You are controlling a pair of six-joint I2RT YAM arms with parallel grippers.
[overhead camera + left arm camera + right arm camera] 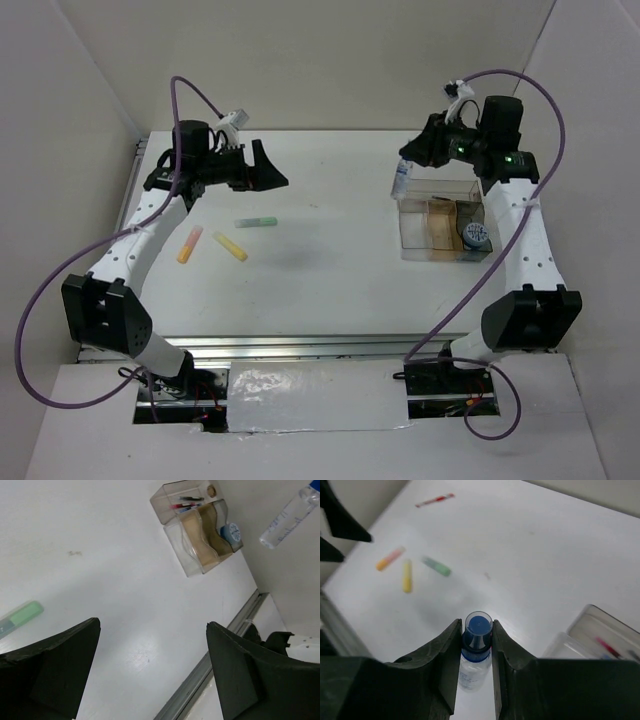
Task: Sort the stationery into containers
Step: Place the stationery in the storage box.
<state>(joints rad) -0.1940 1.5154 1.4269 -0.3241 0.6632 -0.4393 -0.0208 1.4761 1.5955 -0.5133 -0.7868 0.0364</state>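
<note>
Jaws of my left gripper (262, 170) stand wide apart above the table's (330, 285) far left part, with nothing between them. My right gripper (476, 630) is clamped on the clear blue-capped tube (477, 630), by its cap. It holds the tube by the far left corner of the clear compartment box (405, 232), which is near the table's right edge. Inside the box I see a blue-white roll (475, 235) and some thin pens (187, 502). A green marker (255, 222), a yellow marker (230, 245) and an orange marker (189, 245) lie loose on the left half. A red pen (435, 500) lies apart from them.
</note>
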